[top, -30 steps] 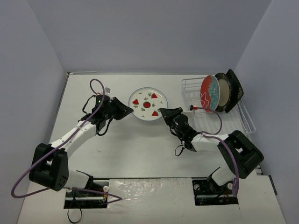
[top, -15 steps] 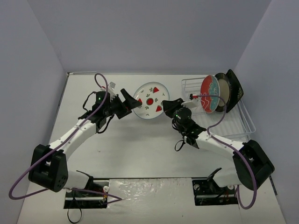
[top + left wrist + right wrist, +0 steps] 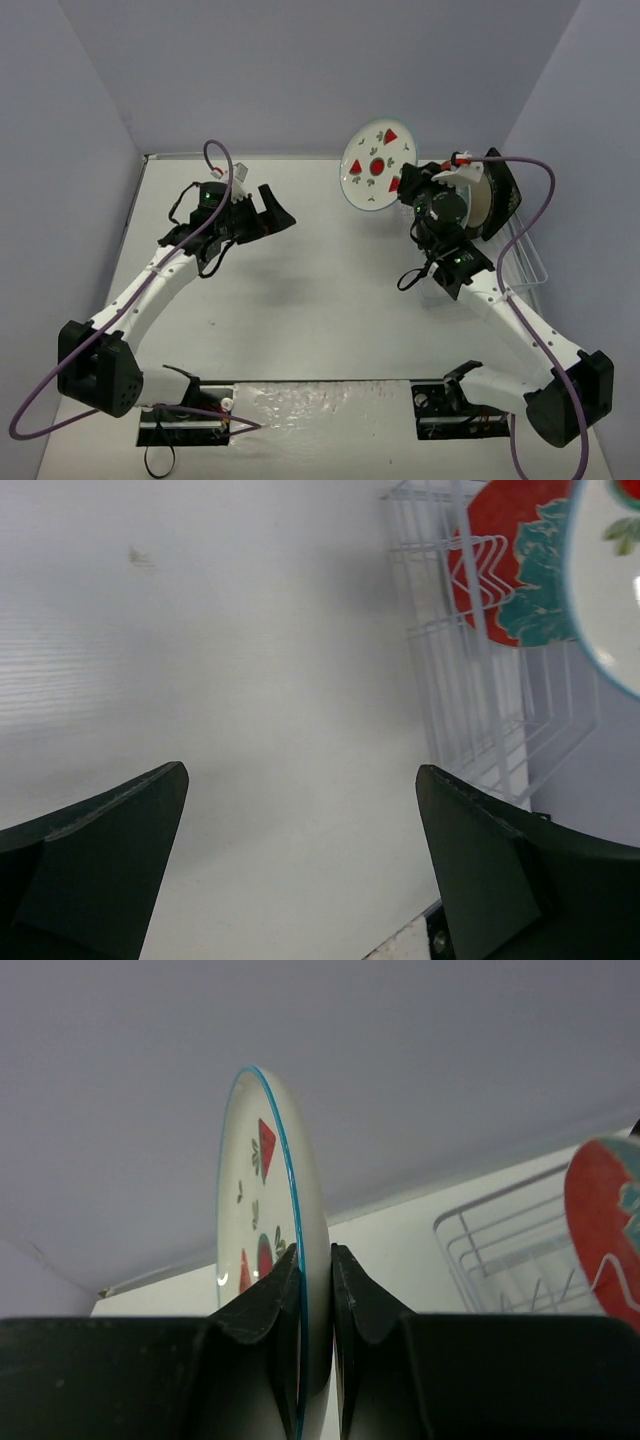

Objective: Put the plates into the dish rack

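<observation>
The right claw (image 3: 402, 183) is clamping the watermelon plate (image 3: 374, 166) aloft, upper centre of the frame, just left of the rack (image 3: 528, 262). The left claw (image 3: 278, 212) is hanging with fingers apart over the counter (image 3: 300, 300), centre left.

The left arm (image 3: 150, 285) and right arm (image 3: 530, 325) are showing white tubular links between black joint housings. Purple cables (image 3: 520, 158) are looping alongside both. The left tool (image 3: 300, 780) and right tool (image 3: 315, 1260) are presenting matte black, wedge-shaped fingers (image 3: 100, 830). Green indicator lights (image 3: 207, 197) are glowing just behind each tool.
</observation>
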Controlling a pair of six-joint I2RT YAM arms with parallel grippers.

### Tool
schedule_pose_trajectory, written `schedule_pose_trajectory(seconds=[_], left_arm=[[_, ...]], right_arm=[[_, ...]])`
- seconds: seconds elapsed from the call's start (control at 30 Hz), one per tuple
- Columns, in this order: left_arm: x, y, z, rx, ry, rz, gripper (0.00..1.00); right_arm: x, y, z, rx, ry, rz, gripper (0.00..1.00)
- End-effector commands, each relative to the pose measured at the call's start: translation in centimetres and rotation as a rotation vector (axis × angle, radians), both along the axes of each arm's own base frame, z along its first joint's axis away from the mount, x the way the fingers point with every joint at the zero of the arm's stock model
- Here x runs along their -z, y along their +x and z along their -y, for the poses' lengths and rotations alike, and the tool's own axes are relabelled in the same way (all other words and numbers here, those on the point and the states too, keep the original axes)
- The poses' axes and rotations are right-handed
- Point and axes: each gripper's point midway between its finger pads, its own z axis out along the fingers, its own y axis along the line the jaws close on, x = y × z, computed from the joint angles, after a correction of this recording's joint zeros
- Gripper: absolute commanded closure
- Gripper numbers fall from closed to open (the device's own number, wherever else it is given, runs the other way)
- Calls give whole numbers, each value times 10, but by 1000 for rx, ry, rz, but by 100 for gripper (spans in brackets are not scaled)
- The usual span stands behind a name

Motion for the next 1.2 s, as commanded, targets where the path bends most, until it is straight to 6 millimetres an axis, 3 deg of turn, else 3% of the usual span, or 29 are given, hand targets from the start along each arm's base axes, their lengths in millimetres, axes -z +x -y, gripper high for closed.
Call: schedule_pose_trajectory(seconds=[0.0,0.13,0.27,0.33,0.5,0.7,0.9,1.17], left_arm=[[-37,5,-49,-130,157,133,3],[-31,5,-99,-290,249,107,3],[-26,-1,-136,-402,278,87,3],[-16,-5,-157,-459,289,54,3],[-6,-12,-196,-561,271,20,3],[13,-11,-211,-609,255,-42,3],[26,-9,-219,-629,248,-89,3],[29,-3,-218,-630,217,-74,3]], right_arm=[[-126,-22,37,114,-125,256,100],[-145,-13,53,171,-303,238,100],[-158,5,62,171,-491,194,100],[-152,20,67,164,-647,146,100],[-127,40,85,159,-848,48,100],[-107,62,103,182,-995,-47,100],[-83,77,105,137,-1071,-133,100],[-54,92,102,78,-1093,-180,100]])
